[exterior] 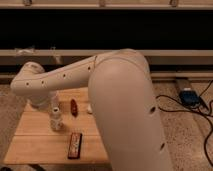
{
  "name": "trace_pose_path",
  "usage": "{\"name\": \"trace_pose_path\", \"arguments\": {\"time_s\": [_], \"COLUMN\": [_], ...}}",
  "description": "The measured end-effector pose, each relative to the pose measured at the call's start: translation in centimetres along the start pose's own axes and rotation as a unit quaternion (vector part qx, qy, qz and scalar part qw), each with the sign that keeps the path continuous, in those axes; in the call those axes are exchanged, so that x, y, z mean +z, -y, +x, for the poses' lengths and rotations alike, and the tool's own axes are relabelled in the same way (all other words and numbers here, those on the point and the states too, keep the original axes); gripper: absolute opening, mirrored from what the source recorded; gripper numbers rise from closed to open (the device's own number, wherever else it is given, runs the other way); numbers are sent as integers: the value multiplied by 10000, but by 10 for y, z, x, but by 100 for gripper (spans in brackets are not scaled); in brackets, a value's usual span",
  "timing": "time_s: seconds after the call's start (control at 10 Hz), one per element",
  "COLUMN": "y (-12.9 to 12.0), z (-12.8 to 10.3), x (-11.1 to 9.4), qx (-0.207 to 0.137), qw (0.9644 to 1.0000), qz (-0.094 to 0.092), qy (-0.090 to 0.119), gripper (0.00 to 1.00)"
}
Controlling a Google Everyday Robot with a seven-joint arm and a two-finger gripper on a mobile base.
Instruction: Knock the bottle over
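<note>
White arm (pixel 100 85) hides the tool (pixel 42 106) behind its elbow, finger state untellable, just beside the upright bottle (pixel 56 118).

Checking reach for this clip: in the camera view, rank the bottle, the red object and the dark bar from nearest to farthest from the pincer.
The pincer sits at the table's back left, mostly hidden by the arm.
1. Bottle, just below it.
2. Red object, to its right.
3. Dark bar, near the front edge.
</note>
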Motion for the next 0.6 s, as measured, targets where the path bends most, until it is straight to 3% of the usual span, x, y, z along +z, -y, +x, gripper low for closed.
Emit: {"name": "trace_pose_path", "arguments": {"time_s": [0.6], "y": [8], "z": [30], "x": [-12], "qx": [385], "qw": [9993], "qz": [5], "qy": [15], "gripper": [0]}}
